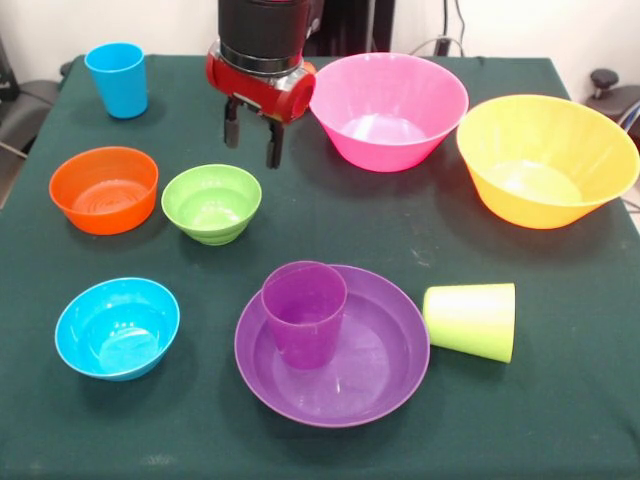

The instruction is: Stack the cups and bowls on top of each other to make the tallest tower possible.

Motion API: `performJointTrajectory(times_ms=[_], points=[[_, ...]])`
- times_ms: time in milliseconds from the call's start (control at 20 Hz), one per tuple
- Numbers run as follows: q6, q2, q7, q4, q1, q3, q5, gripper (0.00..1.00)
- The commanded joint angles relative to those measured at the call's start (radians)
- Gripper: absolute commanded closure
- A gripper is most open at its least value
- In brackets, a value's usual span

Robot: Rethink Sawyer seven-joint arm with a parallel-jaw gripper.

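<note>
A dark green cloth [560,400] covers the table; a pale wall [540,25] stands behind; cables [455,30] hang there.

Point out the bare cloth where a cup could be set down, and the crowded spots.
Free: the front right corner below the lime cup, and the strip between the green bowl and the yellow bowl. Crowded: the orange bowl beside the green one, under the gripper.

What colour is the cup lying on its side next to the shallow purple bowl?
Lime green cup, seen best in the front view, the only view here.
</note>
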Motion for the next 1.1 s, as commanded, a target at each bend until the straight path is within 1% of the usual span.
performJointTrajectory(times_ms=[50,650,1100], points=[[0.020,0.112,-0.056,-0.073,0.039,0.076,-0.009,0.00],[0.037,0.166,-0.089,-0.173,0.045,0.074,-0.019,0.00],[0.048,0.159,-0.124,-0.170,0.024,0.084,-0.020,0.00]])
